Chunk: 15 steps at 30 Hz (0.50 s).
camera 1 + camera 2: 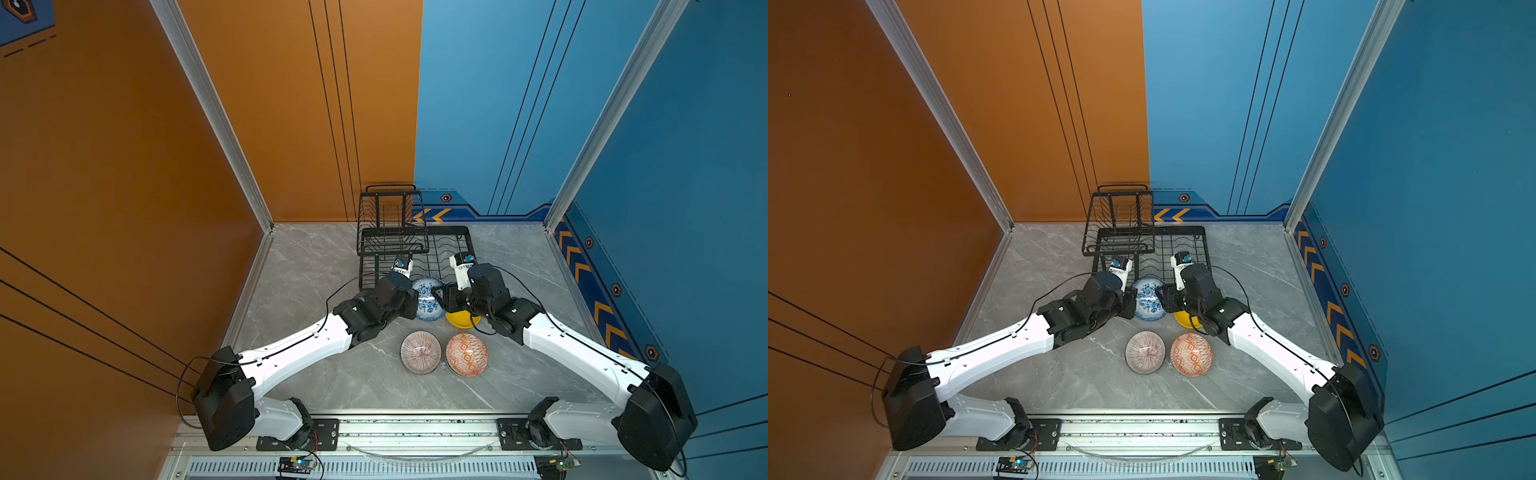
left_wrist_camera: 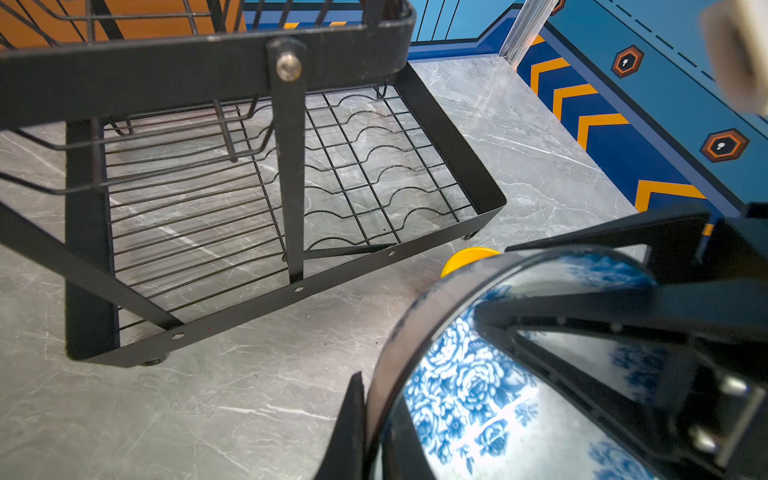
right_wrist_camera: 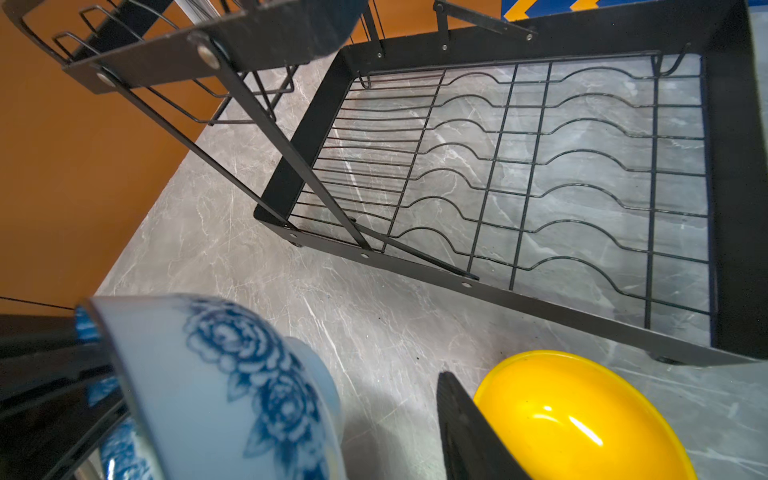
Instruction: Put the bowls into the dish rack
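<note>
- Two pincers meet at one bowl, just in front of the dish rack (image 3: 731, 187).
- Left pincer (image 1: 415, 299): pressed together on the rim of the blue-white floral bowl (image 1: 428, 301), which is held tilted, foot clear of the worktop (image 1: 316, 270).
- Right pincer (image 1: 440, 297): part spread, straddling the opposite wall of that bowl; a gap shows between the bowl and the outer finger (image 3: 461, 424).
- Yellow bowl (image 3: 582, 415): on the worktop, just beside that finger, partly hidden under the right arm in both top views.
- Pinkish striped bowl (image 1: 420, 352) and orange-white bowl (image 1: 466, 354): side by side, nearer the arm bases, apart from both pincers.
- Raised basket (image 1: 392, 249): overhangs the left part of the rack base.
</note>
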{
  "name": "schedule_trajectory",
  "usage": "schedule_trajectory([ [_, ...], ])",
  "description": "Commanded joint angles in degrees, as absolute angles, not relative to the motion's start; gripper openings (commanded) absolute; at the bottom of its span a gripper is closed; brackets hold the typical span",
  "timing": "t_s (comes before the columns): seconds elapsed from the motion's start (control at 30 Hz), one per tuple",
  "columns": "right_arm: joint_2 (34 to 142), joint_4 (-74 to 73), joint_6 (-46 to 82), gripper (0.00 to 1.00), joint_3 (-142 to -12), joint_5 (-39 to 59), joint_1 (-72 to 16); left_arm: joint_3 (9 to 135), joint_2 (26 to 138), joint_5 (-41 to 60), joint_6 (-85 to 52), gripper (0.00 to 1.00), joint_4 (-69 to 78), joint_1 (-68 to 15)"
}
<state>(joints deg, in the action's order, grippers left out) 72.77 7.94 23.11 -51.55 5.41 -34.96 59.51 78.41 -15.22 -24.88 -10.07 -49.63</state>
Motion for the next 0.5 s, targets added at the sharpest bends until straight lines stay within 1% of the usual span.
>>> schedule_trajectory([
  [0.0,73.6,8.3,23.7,0.39,-52.9,4.6,-34.6,61.9,76.5,-15.6,-24.6,0.00,-7.9,-50.7],
  [0.17,73.3,8.6,23.8,0.28,-52.8,4.7,-35.1,61.1,75.8,-15.7,-24.6,0.00,-7.6,-50.8],
  [0.33,72.7,8.9,23.6,0.07,-52.6,4.2,-35.8,60.5,75.2,-15.9,-24.4,0.00,-7.5,-50.9],
  [0.37,72.4,9.0,23.6,0.02,-52.4,4.0,-35.9,60.4,75.2,-16.0,-24.4,0.00,-7.4,-50.9],
  [0.4,72.1,9.0,23.6,0.00,-52.2,3.8,-36.0,60.2,75.1,-16.0,-24.4,0.00,-7.4,-50.9],
  [0.47,71.5,9.0,23.6,0.00,-51.8,3.5,-36.1,59.7,75.0,-15.9,-24.4,0.00,-6.8,-51.0],
])
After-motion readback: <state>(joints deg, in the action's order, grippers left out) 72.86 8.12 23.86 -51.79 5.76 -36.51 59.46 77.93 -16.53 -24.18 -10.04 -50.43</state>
